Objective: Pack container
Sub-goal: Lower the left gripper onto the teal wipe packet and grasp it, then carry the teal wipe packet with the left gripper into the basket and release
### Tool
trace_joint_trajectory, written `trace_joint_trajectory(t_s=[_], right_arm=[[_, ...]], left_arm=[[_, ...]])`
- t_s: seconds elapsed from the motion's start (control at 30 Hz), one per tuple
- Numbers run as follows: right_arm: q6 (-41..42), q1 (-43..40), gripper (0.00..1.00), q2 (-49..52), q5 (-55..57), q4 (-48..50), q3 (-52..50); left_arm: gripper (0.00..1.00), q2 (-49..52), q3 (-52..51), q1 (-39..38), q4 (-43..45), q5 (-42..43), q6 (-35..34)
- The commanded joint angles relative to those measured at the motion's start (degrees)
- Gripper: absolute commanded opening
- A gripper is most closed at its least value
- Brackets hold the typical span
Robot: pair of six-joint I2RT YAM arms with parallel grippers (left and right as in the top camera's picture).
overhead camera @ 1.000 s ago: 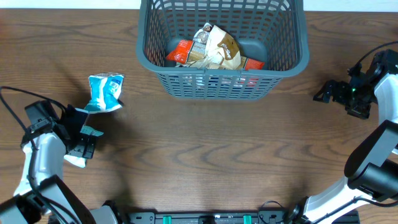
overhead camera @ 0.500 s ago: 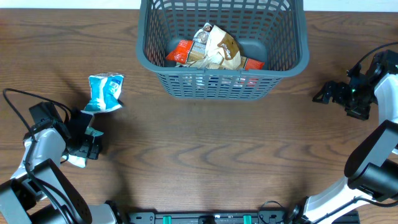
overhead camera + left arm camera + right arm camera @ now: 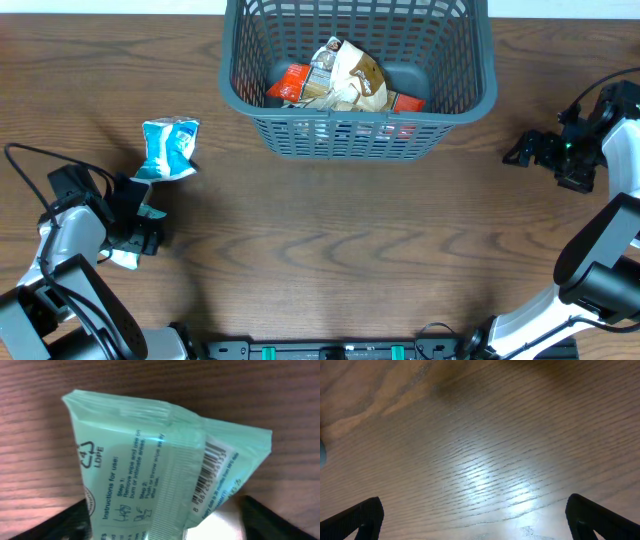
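The container [image 3: 480, 95], a large dark grey lattice basket, stands at the back centre and holds several snack packets [image 3: 345, 75]. My left gripper [image 3: 135, 228] is open at the table's left, low over a mint-green wipes packet [image 3: 150, 475], which lies between its spread fingers. Only the packet's ends show in the overhead view [image 3: 150, 211]. A blue and white packet [image 3: 170, 147] lies just beyond that gripper. My right gripper [image 3: 522, 150] is open and empty over bare wood [image 3: 480, 460] at the far right.
The brown wooden table [image 3: 340, 250] runs between the arms. A black cable [image 3: 25, 150] loops by the left arm. The basket's front wall [image 3: 350, 135] faces the table's middle.
The left gripper has shifted slightly right and toward the front over the mint-green packet. The right arm has not moved.
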Motion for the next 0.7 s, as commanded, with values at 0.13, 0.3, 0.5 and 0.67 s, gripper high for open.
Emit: trace_joint_trajectory(t_s=[0.13, 0.3, 0.5, 0.67], right_arm=[[-0.7, 1.0, 0.99, 0.2, -0.5, 0.2, -0.2], [-0.7, 1.0, 0.99, 0.2, -0.5, 0.2, -0.2], [-0.7, 1.0, 0.99, 0.2, -0.5, 0.2, -0.2], [-0.7, 1.0, 0.99, 0.2, -0.5, 0.1, -0.2]], left_arm=[[0.69, 0.9, -0.4, 0.2, -0.6, 0.9, -8.9], [0.45, 0.9, -0.4, 0.2, -0.6, 1.3, -15.0], [0.32, 0.9, -0.2, 0.2, 0.3, 8.8, -18.1], [0.15, 0.7, 2.5, 0.2, 0.5, 13.1, -26.1]])
